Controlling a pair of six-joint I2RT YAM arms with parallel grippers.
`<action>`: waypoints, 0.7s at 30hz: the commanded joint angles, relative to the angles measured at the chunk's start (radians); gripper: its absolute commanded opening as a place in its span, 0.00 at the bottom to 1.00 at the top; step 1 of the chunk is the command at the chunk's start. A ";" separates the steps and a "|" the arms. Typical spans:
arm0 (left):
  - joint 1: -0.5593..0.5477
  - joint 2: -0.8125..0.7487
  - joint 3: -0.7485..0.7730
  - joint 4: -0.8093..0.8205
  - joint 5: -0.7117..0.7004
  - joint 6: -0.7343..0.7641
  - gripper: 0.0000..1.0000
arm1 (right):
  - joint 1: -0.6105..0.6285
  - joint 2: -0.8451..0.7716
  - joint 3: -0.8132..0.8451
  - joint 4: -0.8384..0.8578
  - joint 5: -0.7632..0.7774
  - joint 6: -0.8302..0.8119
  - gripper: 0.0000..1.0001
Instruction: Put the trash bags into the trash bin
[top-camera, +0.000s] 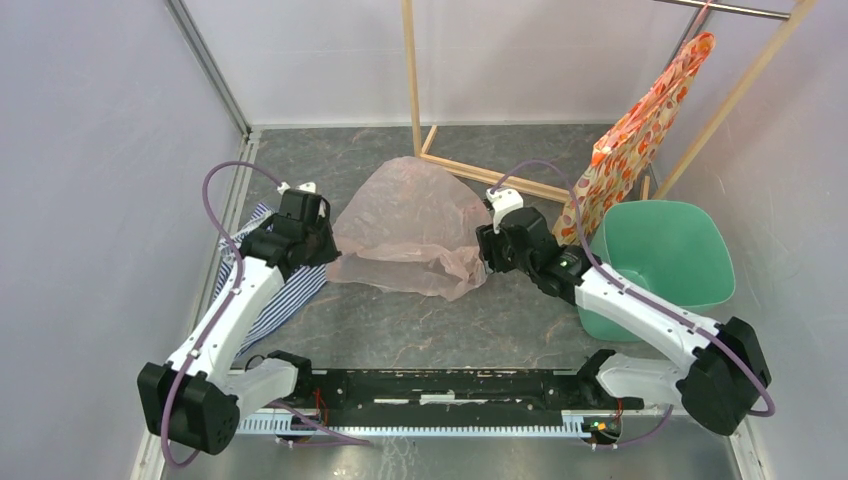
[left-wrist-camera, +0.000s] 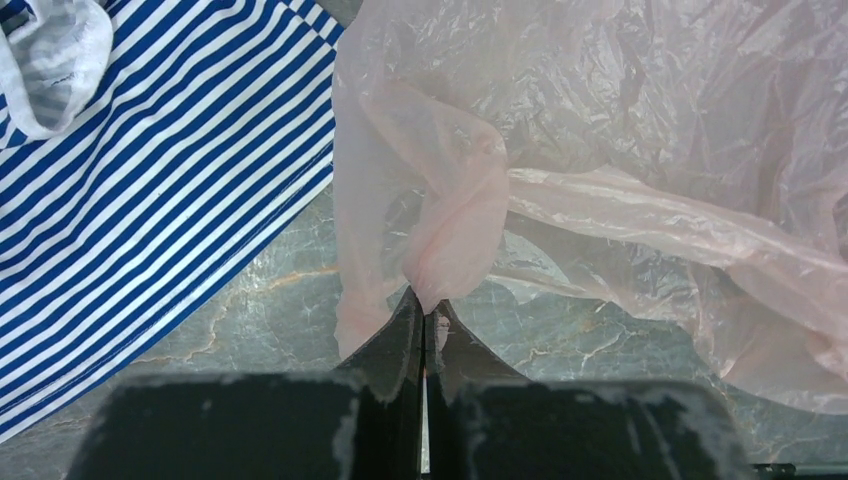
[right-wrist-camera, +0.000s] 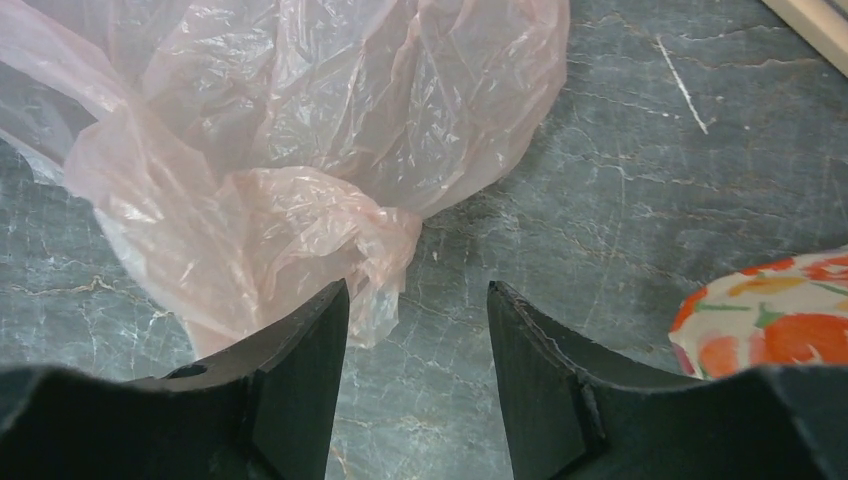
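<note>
Tabletop (top-camera: 420, 330): grey stone pattern, everything sits on it. Behind and left of the trash bin (top-camera: 670, 250) stands a wooden frame (top-camera: 410, 70). Well left of the bin lies the trash bag (top-camera: 410, 215): pale pink, crinkled, spread loosely over the tabletop with one edge lifted, fully outside the bin. Bin itself is mint green, upright, mouth open to the top camera. Further left of the bin, beyond the bag, is a blue-white striped cloth (top-camera: 290, 300). Just behind the bin hangs an orange floral bag (top-camera: 640, 140), its lower end by the bin's back-left rim. On the bag edge farthest from the bin, left gripper (left-wrist-camera: 425, 310): jaws closed together, pinching a gathered fold of the pink film. On the bag edge nearest the bin, right gripper (right-wrist-camera: 418, 290): jaws partly open, clamping nothing. A bunched corner of the bag lies against its left finger (right-wrist-camera: 300, 340), partly in the gap.
</note>
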 joint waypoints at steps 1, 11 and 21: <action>0.017 0.035 0.022 0.064 0.002 0.055 0.02 | -0.004 0.027 -0.037 0.135 -0.044 -0.027 0.60; 0.022 0.057 0.024 0.077 0.024 0.055 0.02 | -0.005 0.113 -0.113 0.286 -0.117 -0.034 0.61; 0.023 0.066 0.094 0.070 0.078 0.054 0.02 | -0.005 0.218 0.078 0.211 -0.116 -0.047 0.01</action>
